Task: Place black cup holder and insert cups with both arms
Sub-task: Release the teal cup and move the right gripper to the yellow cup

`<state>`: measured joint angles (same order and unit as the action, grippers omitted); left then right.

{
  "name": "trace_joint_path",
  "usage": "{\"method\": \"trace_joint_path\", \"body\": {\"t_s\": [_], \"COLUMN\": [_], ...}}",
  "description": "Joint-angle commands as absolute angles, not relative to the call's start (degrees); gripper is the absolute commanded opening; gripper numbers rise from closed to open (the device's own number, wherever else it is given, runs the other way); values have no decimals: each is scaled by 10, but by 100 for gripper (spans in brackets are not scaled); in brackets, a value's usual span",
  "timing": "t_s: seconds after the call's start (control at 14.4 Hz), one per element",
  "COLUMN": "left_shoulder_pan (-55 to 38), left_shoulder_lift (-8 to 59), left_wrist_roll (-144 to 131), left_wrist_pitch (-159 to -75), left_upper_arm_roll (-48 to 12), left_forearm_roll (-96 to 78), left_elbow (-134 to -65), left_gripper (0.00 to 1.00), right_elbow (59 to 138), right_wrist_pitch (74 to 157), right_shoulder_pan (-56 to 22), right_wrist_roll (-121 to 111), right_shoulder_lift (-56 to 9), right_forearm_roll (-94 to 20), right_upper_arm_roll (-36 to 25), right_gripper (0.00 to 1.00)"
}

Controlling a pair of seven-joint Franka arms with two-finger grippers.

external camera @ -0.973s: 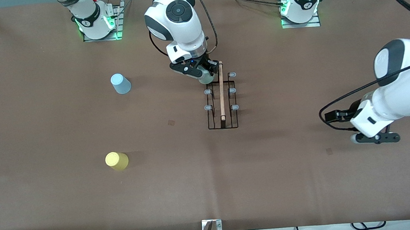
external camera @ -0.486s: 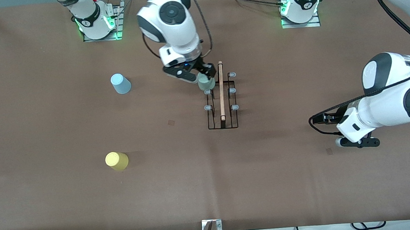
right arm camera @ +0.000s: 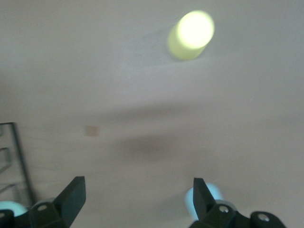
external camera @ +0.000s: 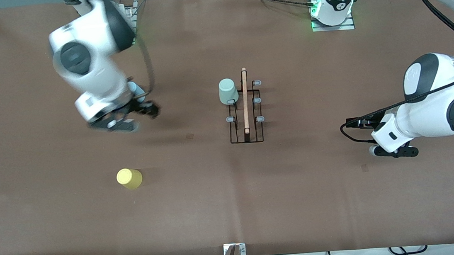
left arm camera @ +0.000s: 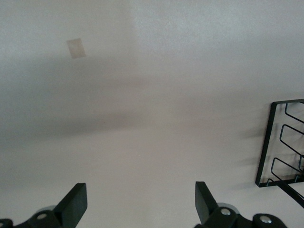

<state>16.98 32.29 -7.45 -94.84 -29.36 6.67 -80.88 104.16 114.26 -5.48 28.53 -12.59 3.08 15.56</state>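
Brown table covering (external camera: 234, 201) spans the whole workspace, with both arm bases mounted along its robot edge.

Right arm: reaches out from its base over the table, forearm angled downward, wrist tilted. The right gripper (external camera: 126, 118) hangs over the light blue cup (external camera: 136, 88), which is mostly hidden under the arm. Its fingers (right arm camera: 71, 197) are spread apart and empty in the right wrist view.

Left arm: elbow raised, forearm bent down toward the table at its own end. The left gripper (external camera: 394, 152) is held high over bare table, well apart from the black cup holder (external camera: 245, 113). Its fingers (left arm camera: 75, 203) are spread wide, holding nothing.

Black cup holder: stands upright near the table centre, wooden rod handle (external camera: 245, 100) on top. The pale green cup (external camera: 227, 91) sits inverted on the peg farthest from the front camera, on the side toward the right arm.

Yellow cup (external camera: 129, 178): rests on the table toward the right arm's end, nearer the front camera than the holder.
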Motion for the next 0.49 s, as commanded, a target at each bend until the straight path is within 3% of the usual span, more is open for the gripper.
{"method": "trace_joint_path", "body": {"t_s": [0.0, 0.42], "left_shoulder_pan": [179, 179], "left_shoulder_lift": [307, 302], "left_wrist_roll": [-65, -65], "left_wrist_pitch": [-932, -938], "left_upper_arm_roll": [-299, -294], "left_forearm_roll": [70, 70], "left_elbow": [-809, -809], "left_gripper": [100, 100], "right_elbow": [1051, 1032], "right_wrist_pitch": [1206, 1412], "right_shoulder_pan": [5, 19], "right_wrist_roll": [150, 60], "right_shoulder_lift": [-155, -274], "right_forearm_roll": [33, 54], "right_upper_arm_roll": [161, 125], "right_gripper": [100, 100]}}
